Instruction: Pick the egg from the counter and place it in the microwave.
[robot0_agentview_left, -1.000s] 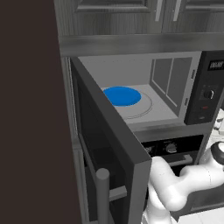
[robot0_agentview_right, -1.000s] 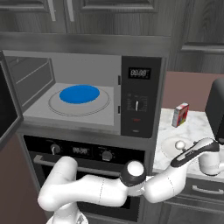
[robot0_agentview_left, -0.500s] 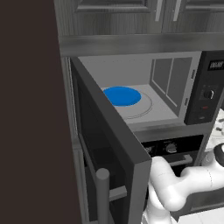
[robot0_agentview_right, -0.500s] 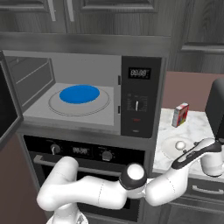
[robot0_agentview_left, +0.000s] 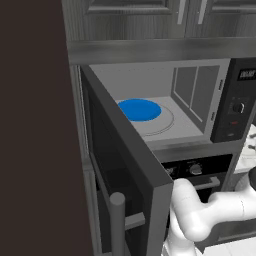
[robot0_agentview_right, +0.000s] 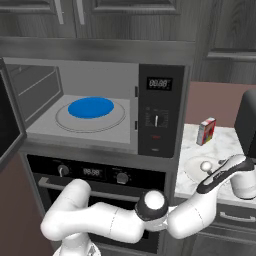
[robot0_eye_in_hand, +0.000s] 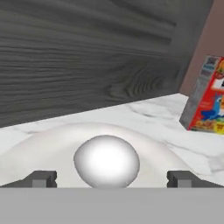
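Lying on a shallow white dish (robot0_eye_in_hand: 52, 144) on the counter (robot0_agentview_right: 225, 145) right of the microwave (robot0_agentview_right: 100, 105), the egg (robot0_eye_in_hand: 106, 160) is being straddled by the released gripper (robot0_eye_in_hand: 111, 178), so closing should grip it.

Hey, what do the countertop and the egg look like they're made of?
The counter looks like polished marble or a stone look-alike: whitish with grey veins. The egg looks like smooth white shell with a soft sheen, going by its bright highlight; being rendered, it is hard to be sure.
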